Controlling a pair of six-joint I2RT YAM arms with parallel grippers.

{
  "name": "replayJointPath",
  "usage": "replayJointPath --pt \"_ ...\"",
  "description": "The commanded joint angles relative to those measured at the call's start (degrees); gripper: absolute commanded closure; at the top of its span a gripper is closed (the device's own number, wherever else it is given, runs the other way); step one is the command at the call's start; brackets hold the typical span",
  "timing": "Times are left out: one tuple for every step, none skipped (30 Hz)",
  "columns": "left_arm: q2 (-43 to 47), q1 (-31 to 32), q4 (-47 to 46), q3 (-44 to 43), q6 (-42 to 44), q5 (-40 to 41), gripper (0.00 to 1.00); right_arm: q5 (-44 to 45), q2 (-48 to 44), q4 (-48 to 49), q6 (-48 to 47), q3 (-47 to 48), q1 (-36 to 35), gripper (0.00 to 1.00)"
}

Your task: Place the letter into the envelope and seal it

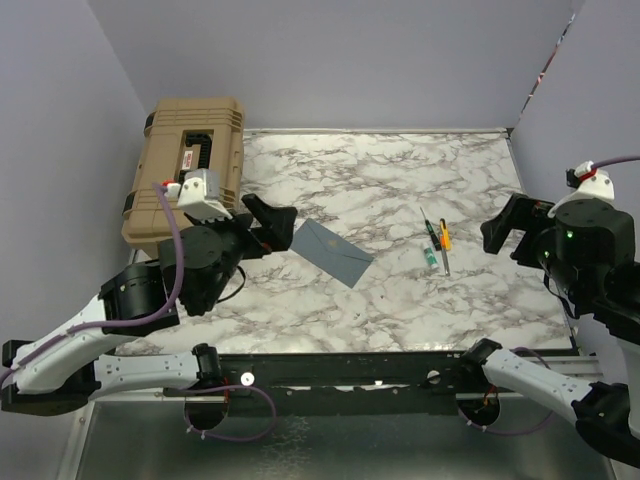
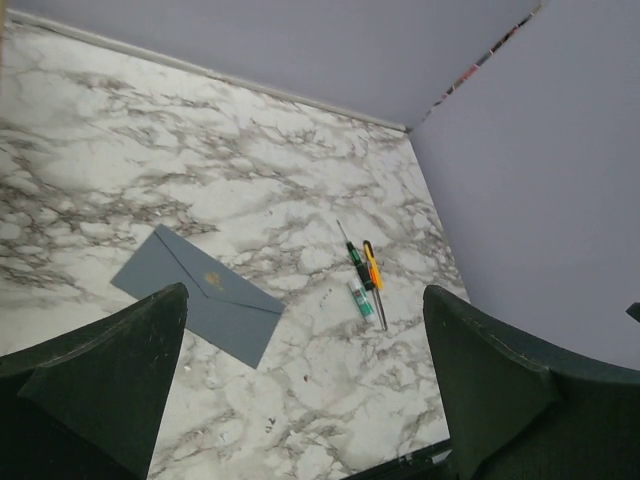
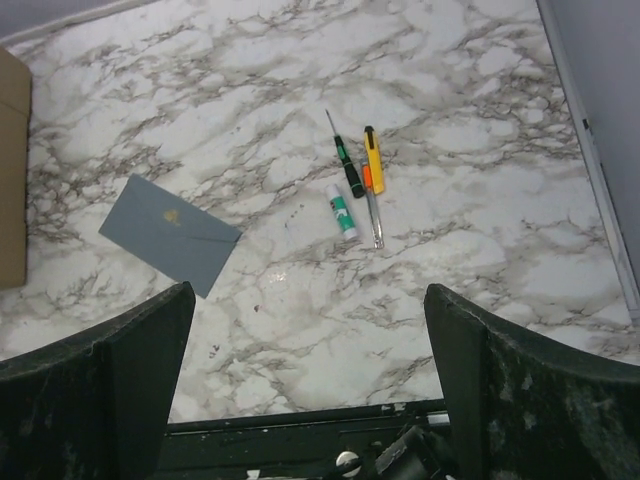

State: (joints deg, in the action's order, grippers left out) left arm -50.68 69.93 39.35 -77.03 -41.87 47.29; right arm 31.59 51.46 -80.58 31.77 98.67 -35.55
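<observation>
Raised left end effector (image 1: 277, 224), right end effector (image 1: 500, 227) hover, jaws wide, empty; envelope (image 1: 332, 252) flat between.

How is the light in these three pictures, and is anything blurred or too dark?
Top external view: even, soft light, only faint shadows on the white marble-patterned table. Left wrist view: tilted; the open left end effector looks dark with little detail, yet the slate blue-grey paper envelope is sharp. Right wrist view: no strong glare; the small green-and-black screwdriver is clear.
</observation>
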Motion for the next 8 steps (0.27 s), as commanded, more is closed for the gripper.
replayJointPath --pt "1.1 0.1 2.8 0.2 5.9 7.1 0.01 4.1 0.2 2.7 -5.6 2.0 0.1 0.00" --pt "1.1 0.2 2.7 -0.2 6.5 7.3 0.01 3.9 0.4 2.8 -5.8 2.2 0.1 0.00" --pt "1.0 0.2 2.7 -0.8 7.2 7.6 0.01 3.3 0.4 3.0 -6.3 2.4 0.1 0.00" --pt "0.8 0.1 2.7 -1.2 7.8 8.0 0.01 2.4 0.2 3.5 -7.0 2.2 0.1 0.00" --pt "0.8 0.2 2.7 -1.5 8.1 8.3 0.01 2.0 -0.1 4.1 -7.3 1.7 0.2 0.00" --pt "0.8 0.1 2.7 -1.7 8.3 8.7 0.01 1.9 -0.1 4.4 -7.1 1.3 0.1 0.00" --pt "0.8 0.1 2.6 -1.7 8.4 9.2 0.01 1.7 0.0 4.3 -7.2 1.0 0.1 0.00" --pt "0.9 0.1 2.6 -1.6 8.4 9.6 0.01 1.5 0.0 4.2 -7.4 0.6 0.1 0.00"
